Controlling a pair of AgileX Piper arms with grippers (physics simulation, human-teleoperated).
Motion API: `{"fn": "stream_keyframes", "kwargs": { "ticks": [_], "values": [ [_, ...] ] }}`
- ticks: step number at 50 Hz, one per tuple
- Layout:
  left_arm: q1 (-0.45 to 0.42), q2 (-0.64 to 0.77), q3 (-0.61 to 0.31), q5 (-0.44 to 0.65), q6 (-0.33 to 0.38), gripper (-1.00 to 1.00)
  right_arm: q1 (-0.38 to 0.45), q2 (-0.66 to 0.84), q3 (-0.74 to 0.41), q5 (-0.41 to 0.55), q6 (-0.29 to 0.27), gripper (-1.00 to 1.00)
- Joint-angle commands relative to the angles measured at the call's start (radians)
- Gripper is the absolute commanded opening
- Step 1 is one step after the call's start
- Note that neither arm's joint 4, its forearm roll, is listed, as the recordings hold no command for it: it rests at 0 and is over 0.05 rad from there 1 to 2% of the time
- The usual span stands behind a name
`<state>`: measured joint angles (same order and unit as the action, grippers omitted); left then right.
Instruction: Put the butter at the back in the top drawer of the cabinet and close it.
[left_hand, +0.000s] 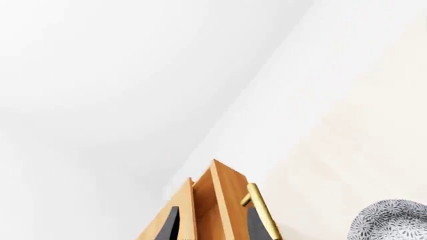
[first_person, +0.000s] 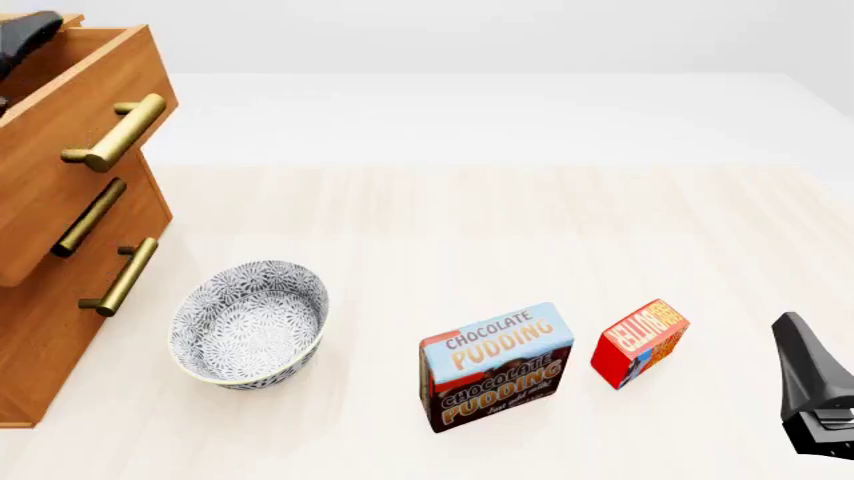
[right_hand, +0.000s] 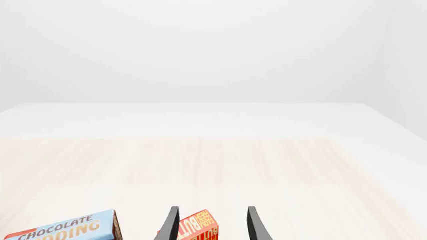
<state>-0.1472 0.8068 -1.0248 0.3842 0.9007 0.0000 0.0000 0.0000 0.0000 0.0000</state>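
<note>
The butter (first_person: 641, 342), a small red box, stands on the table at the front right, next to the pudding box. In the right wrist view the butter (right_hand: 199, 228) lies ahead, between my open right gripper's (right_hand: 212, 227) fingers. In the front view the right gripper (first_person: 814, 400) is a little right of the butter. The cabinet (first_person: 54, 330) stands at the left with its top drawer (first_person: 74, 110) pulled out. My left gripper (first_person: 24, 40) is over the drawer's top edge. In the left wrist view the left gripper (left_hand: 213, 227) is open astride the drawer front (left_hand: 223, 200).
A blue-and-brown Chocolate Pudding box (first_person: 497, 367) stands just left of the butter. A patterned grey bowl (first_person: 250, 322) sits in front of the cabinet and shows in the left wrist view (left_hand: 393, 222). Brass bar handles (first_person: 118, 132) stick out from the three drawers.
</note>
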Motion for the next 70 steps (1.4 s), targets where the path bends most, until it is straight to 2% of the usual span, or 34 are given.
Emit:
{"fn": "stream_keyframes", "kwargs": {
  "ticks": [1, 9, 10, 12, 15, 16, 21, 23, 25, 28, 29, 33, 36, 44, 51, 60, 70],
  "values": [
    [0.017, 0.069, -0.251, 0.211, -0.174, 1.0, 0.0, 0.0, 0.0, 0.0, 0.0, 1.0],
    [0.026, 0.241, -0.543, 0.479, -0.436, 1.0, 0.0, 0.0, 0.0, 0.0, 0.0, 1.0],
    [0.026, 0.242, -0.544, 0.48, -0.436, 1.0, 0.0, 0.0, 0.0, 0.0, 0.0, 1.0],
    [0.027, 0.275, -0.604, 0.531, -0.494, 1.0, 0.0, 0.0, 0.0, 0.0, 0.0, 1.0],
    [0.057, 0.281, -0.614, 0.555, -0.506, 1.0, 0.0, 0.0, 0.0, 0.0, 0.0, 1.0],
    [0.043, 0.321, -0.644, 0.593, -0.553, 1.0, 0.0, 0.0, 0.0, 0.0, 0.0, 1.0],
    [0.047, 0.36, -0.717, 0.642, -0.6, 1.0, 0.0, 0.0, 0.0, 0.0, 0.0, 1.0],
    [0.055, 0.364, -0.723, 0.653, -0.611, 1.0, 0.0, 0.0, 0.0, 0.0, 0.0, 1.0],
    [0.06, 0.387, -0.727, 0.684, -0.652, 1.0, 0.0, 0.0, 0.0, 0.0, 0.0, 1.0],
    [0.068, 0.385, -0.724, 0.683, -0.648, 1.0, 0.0, 0.0, 0.0, 0.0, 0.0, 1.0],
    [0.072, 0.398, -0.735, 0.699, -0.672, 1.0, 0.0, 0.0, 0.0, 0.0, 0.0, 1.0],
    [0.089, 0.403, -0.752, 0.708, -0.681, 1.0, 0.0, 0.0, 0.0, 0.0, 0.0, 1.0],
    [0.114, 0.394, -0.739, 0.697, -0.671, 1.0, 0.0, 0.0, 0.0, 0.0, 0.0, 1.0],
    [0.111, 0.42, -0.711, 0.67, -0.709, 1.0, 0.0, 0.0, 0.0, 0.0, 0.0, 1.0],
    [0.123, 0.43, -0.726, 0.67, -0.713, 1.0, 0.0, 0.0, 0.0, 0.0, 0.0, 1.0],
    [0.121, 0.453, -0.719, 0.669, -0.767, 1.0, 0.0, 0.0, 0.0, 0.0, 0.0, 1.0],
    [0.139, 0.458, -0.685, 0.656, -0.779, 1.0, 0.0, 0.0, 0.0, 0.0, 0.0, 1.0]
  ]
}}
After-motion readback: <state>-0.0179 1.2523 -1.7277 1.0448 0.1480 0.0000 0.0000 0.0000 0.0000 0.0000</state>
